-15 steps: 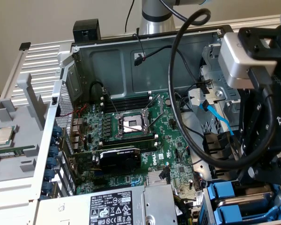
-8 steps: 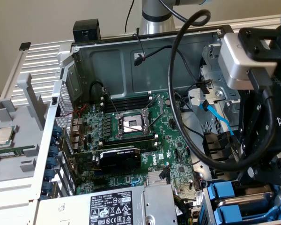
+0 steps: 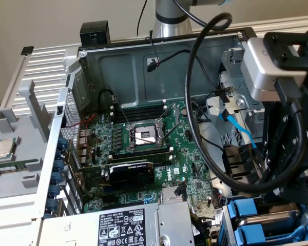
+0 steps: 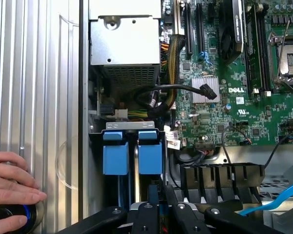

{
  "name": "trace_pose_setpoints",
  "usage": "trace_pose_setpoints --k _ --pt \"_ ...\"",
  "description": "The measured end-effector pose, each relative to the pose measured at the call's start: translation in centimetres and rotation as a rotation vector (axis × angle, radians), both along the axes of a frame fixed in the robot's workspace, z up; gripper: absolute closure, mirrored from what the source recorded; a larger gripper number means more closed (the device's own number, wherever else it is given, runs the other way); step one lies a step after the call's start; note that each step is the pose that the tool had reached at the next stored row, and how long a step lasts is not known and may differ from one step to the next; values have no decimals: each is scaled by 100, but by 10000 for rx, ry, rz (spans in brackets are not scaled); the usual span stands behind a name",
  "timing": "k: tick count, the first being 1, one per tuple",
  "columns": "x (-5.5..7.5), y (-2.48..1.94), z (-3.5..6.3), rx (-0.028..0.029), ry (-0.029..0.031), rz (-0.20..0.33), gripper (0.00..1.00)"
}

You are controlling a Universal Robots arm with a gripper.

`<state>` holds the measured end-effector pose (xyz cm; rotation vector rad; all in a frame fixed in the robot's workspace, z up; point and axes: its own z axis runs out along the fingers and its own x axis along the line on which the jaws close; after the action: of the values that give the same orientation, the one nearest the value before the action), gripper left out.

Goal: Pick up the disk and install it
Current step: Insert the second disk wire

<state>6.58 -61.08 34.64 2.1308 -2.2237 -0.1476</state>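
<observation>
- You are in the install step, by my reading. The disk (image 4: 150, 152), a grey metal hard drive in a blue plastic carrier frame, already sits in the drive bay at the corner of the open computer case. Only its blue front shows in the wrist view.
- The tool (image 4: 155, 204) stands right behind that blue front, in line with it. Its black fingers are drawn close together on a thin dark edge, so I judge that it is pinching the disk rather than hanging free.
- Of the blue fronts in the bay, the disk is the one nearer the green motherboard (image 4: 234, 105). The other blue carrier (image 4: 115, 152) is just beside it, on the side of the case wall.
- The next move calls for a straight line along the slot with no tilt. The neighbouring carrier is close, and black cables (image 4: 161, 92) lie near the mouth of the bay.
- Counted: two blue carrier fronts, one tool, one motherboard, and one silver power supply box (image 4: 124, 46).
- One person's hand (image 4: 12, 187) rests on a round black knob with a blue ring (image 4: 12, 217), well apart from the bay.
</observation>
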Motion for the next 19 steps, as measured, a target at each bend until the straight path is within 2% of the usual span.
trace_pose_setpoints --k 3,5,7,11,13,19 --pt "0 -29 14 71 0 0 84" --pt "0 -52 15 162 0 0 84" --pt "0 -64 15 276 0 -1 84" --pt "0 -71 16 429 0 -1 84" --pt "0 -76 15 469 0 -2 84" --pt "0 -86 13 471 0 -35 84"
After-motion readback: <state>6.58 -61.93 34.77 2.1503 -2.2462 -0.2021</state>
